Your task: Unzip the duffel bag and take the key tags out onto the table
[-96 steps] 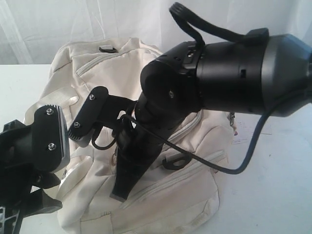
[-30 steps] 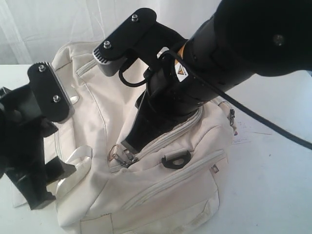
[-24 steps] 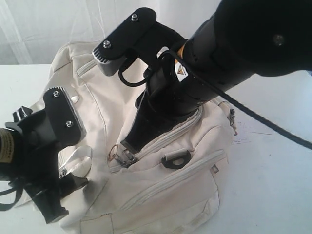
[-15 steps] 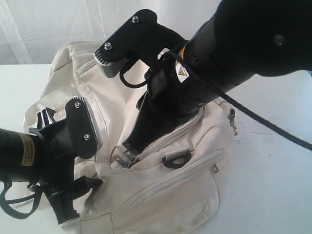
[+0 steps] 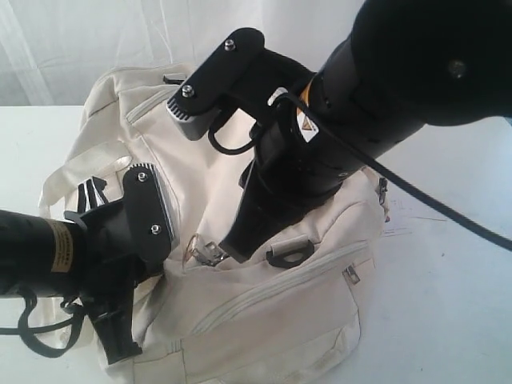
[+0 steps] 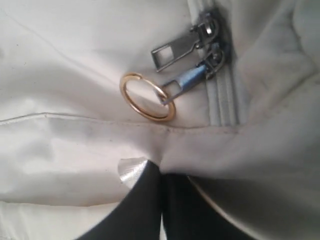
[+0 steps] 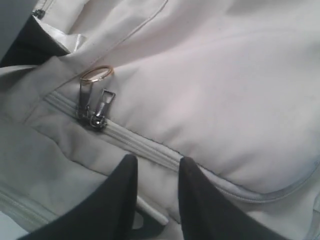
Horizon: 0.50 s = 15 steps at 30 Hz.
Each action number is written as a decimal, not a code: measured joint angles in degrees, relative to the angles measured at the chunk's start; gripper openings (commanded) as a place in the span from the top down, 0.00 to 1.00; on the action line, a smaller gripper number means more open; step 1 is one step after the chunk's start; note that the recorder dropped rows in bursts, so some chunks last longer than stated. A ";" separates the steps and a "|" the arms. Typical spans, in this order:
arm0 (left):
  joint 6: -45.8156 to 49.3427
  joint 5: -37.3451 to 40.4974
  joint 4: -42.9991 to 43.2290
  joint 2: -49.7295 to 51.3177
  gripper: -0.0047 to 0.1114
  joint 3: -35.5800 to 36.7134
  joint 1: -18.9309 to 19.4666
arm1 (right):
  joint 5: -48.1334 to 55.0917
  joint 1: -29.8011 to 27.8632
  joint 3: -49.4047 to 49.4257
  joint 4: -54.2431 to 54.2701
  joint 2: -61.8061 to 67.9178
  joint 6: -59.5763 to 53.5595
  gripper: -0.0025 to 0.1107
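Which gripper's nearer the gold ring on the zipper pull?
Left. The left gripper pinches duffel bag fabric right beside the gold ring; right gripper sits farther along the zipper, past the sliders.

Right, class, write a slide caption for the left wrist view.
Shut left end effector against the bag, near two zipper pulls and a gold ring.

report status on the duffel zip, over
Left gripper shut, pinching duffel bag fabric beside the zipper pulls. Right gripper open over the zipper track. Zip closed, key tags not visible. Pulls unobstructed.
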 measured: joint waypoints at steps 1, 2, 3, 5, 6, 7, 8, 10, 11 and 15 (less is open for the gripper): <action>0.00 0.00 0.00 -0.38 0.96 0.00 0.00 | -0.56 0.00 0.00 0.00 0.00 0.22 0.73; -0.39 0.00 0.00 -0.86 0.96 0.03 0.00 | -1.14 0.00 0.00 0.12 0.00 0.36 0.73; -0.58 0.00 0.00 -1.65 0.96 0.03 0.00 | -1.72 0.00 0.00 0.12 0.00 0.47 0.73; -0.80 0.72 0.00 -3.55 0.96 0.03 0.00 | -3.40 0.00 0.00 0.25 0.00 0.47 0.73; -0.80 1.36 0.00 -4.73 0.96 0.03 0.00 | -4.23 0.00 0.00 0.25 0.00 0.58 0.73; -0.89 3.06 0.09 -6.99 0.96 0.16 0.00 | -5.40 0.00 0.00 0.25 0.00 0.58 0.73; -0.89 4.03 0.26 -8.28 0.96 0.26 0.00 | -5.84 0.00 0.00 0.25 0.00 0.58 0.73; -0.89 5.90 0.26 -10.67 0.96 0.39 0.00 | -6.61 0.00 0.00 0.25 0.00 0.58 0.73; -1.14 7.99 0.26 -12.86 0.96 0.64 0.00 | -7.23 0.00 0.00 0.36 0.13 0.58 0.73; -1.66 10.87 0.26 -15.62 0.96 0.74 0.00 | -10.70 0.00 0.00 4.12 3.23 0.58 0.73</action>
